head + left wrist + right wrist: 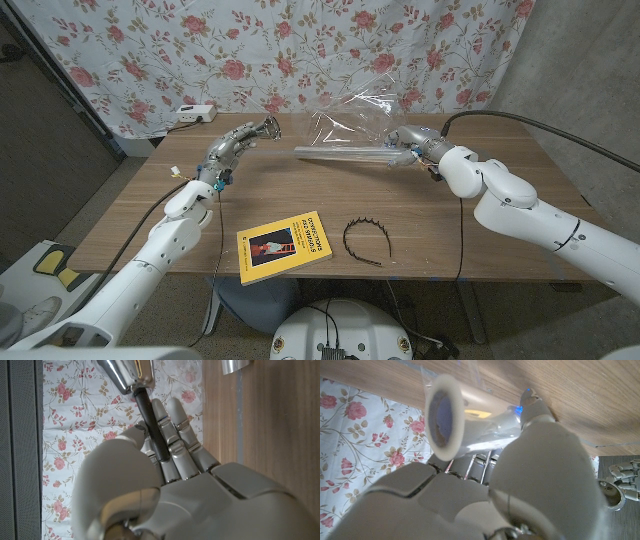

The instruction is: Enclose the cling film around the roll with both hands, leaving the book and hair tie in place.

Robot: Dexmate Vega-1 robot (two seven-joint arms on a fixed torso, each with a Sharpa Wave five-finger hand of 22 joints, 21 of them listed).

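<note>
- Your right hand (pixel 408 140) grips one end of the roll (pixel 340 153); in the right wrist view its fingers (pixel 470 467) curl around the tube, whose open round end faces the camera.
- The roll is a long pale tube lying level just above the counter (pixel 150 205), pointing from your right fingers toward your left hand (pixel 240 140).
- The cling film (pixel 355 115) is clear, glossy and crinkled; a loose sheet of it stands up behind the roll, just beyond your right fingers.
- Your left hand is raised off the counter, well apart from the roll's free end. In the left wrist view its fingers (pixel 172 440) close around a thin dark handle with a shiny metal end; you hold it with them.
- The book (pixel 285 245), flat and yellow-covered, lies on the wooden counter well nearer the robot than either set of fingers.
- The hair tie (pixel 366 240) is a thin black open hoop with small teeth, just beside the book, on the right-hand side.
- The counter is brown wood grain.
</note>
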